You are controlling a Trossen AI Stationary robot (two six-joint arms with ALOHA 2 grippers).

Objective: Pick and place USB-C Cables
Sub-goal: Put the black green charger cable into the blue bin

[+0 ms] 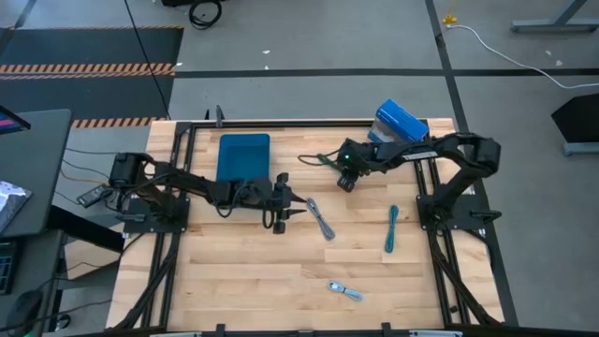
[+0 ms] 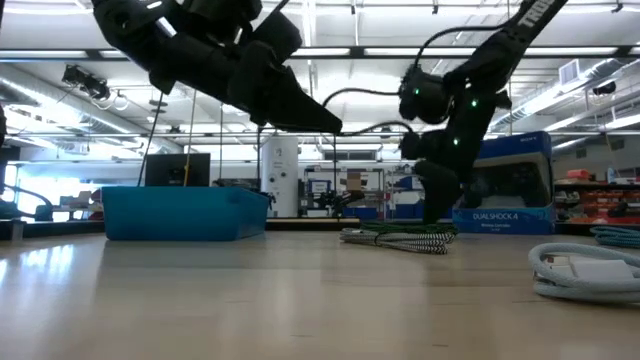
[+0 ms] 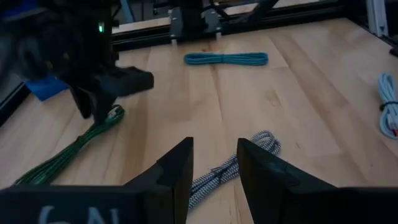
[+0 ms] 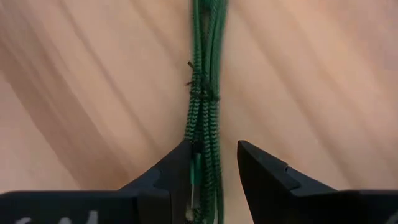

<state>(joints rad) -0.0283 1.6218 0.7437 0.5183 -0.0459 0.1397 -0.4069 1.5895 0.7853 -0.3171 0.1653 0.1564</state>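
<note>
The dark green cable (image 1: 323,161) lies flat on the table near the far edge. My right gripper (image 1: 348,178) points down over one end of it, open, with the bundle (image 4: 205,124) running between its fingers. My left gripper (image 1: 285,208) hovers open above mid-table, just left of the grey cable (image 1: 321,221), which shows beyond its fingers (image 3: 249,152). The teal cable (image 1: 391,227) and the pale blue-silver cable (image 1: 345,291) lie apart on the table's right and near part. No purple or magenta cable is in view. My right gripper comes down from above, its fingers standing across the dark green cable's end (image 4: 206,158), one on each side. The cable lies flat on the table. I cannot tell whether either finger (image 4: 177,171) touches it.
The blue tray (image 1: 243,140) stands on the far left part of the table. The blue-and-white box (image 1: 401,122) stands at the far right, behind my right arm. Bare wood lies along the near edge on the left.
</note>
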